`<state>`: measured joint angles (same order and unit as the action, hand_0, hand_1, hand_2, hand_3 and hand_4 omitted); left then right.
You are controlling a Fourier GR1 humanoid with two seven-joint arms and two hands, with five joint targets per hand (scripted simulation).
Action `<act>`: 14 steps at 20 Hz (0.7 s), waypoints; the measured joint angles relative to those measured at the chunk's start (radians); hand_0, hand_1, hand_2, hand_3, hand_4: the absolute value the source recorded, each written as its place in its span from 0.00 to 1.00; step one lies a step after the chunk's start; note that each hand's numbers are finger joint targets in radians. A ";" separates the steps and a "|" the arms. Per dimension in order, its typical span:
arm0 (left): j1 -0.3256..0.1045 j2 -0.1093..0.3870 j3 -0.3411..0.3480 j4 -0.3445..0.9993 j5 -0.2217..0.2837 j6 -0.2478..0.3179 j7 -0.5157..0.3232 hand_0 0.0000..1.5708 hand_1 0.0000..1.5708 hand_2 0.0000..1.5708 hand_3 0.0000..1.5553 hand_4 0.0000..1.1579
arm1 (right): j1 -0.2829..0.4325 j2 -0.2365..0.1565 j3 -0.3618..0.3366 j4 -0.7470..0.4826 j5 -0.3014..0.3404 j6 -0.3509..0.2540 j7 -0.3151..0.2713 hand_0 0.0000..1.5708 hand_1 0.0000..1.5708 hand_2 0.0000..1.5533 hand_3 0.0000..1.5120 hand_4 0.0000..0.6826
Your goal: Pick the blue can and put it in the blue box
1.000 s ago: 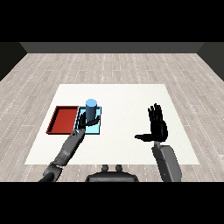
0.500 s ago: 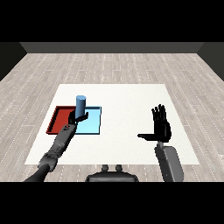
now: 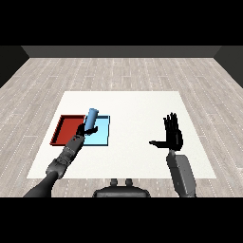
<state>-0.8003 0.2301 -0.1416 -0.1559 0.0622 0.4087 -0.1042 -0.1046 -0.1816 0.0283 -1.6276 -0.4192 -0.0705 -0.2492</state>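
The blue can is tilted with its top leaning right, held over the left part of the light blue tray. My left hand is curled round the can's lower end, near the seam between the two trays. Whether the can's base touches the tray is hidden by the hand. My right hand stands open, its straight fingers pointing up, at the right side of the table, well away from the trays and holding nothing.
A red tray lies directly left of the light blue one, sharing an edge. Both sit on the white table, whose front edge runs beneath my forearms.
My left hand and the can have shifted slightly right and back toward me, and the can now tilts instead of standing upright. The right hand has barely moved.
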 measured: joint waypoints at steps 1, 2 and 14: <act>0.002 -0.012 -0.002 0.019 -0.007 0.003 -0.004 0.94 0.94 0.90 0.57 0.75 | -0.004 0.004 -0.001 0.010 -0.002 0.003 -0.001 0.00 0.00 0.00 0.00 0.00; -0.003 -0.012 -0.003 0.038 -0.013 -0.011 0.001 0.97 0.97 0.92 0.47 0.75 | -0.008 0.006 -0.003 0.014 -0.001 0.001 0.001 0.00 0.00 0.00 0.00 0.00; -0.044 -0.029 -0.022 0.104 -0.064 -0.049 0.052 0.00 0.00 0.00 0.00 0.00 | 0.019 0.011 -0.028 0.052 -0.021 0.065 -0.059 0.00 0.00 0.00 0.00 0.00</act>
<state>-0.8443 0.2010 -0.1640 -0.0519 -0.0013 0.3597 -0.0526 -0.0852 -0.1702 0.0006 -1.5756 -0.4399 -0.0052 -0.3080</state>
